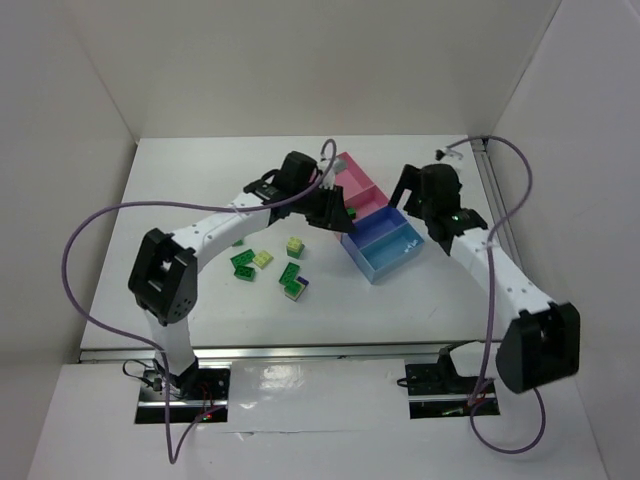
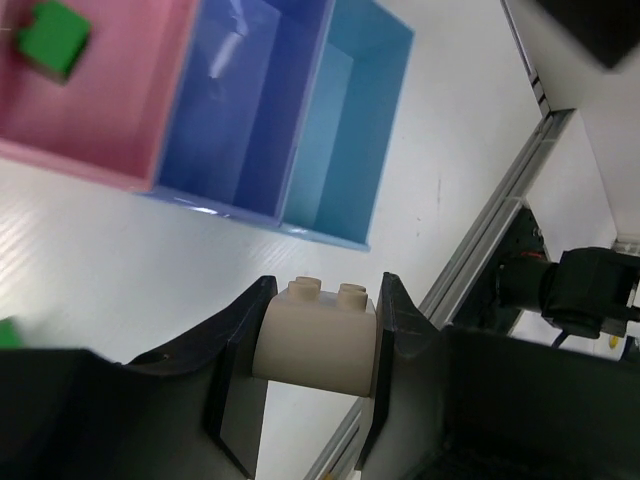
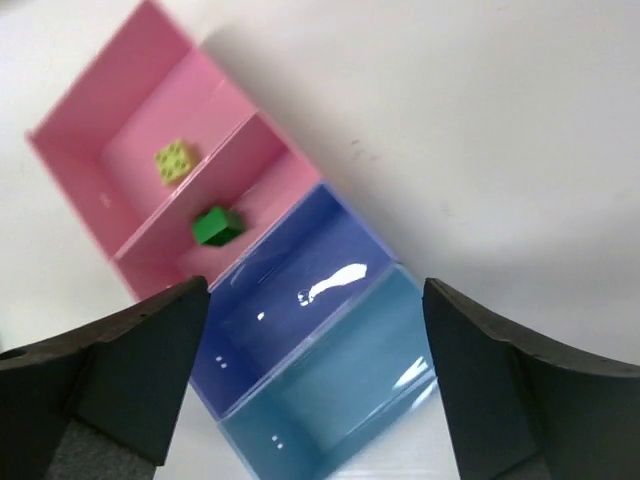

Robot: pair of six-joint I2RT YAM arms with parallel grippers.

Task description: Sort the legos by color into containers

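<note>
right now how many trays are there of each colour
pink trays: 2
dark blue tray: 1
light blue tray: 1
total: 4

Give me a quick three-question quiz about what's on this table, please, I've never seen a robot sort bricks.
1. True or false: the right arm's jaws stand open.
2. What do the left arm's jaws grip? A) a pale brick B) a dark blue brick C) nothing.
3. Fill in: the green brick lies in a ___ tray.
Key: 1 true; 2 A; 3 pink.
</note>
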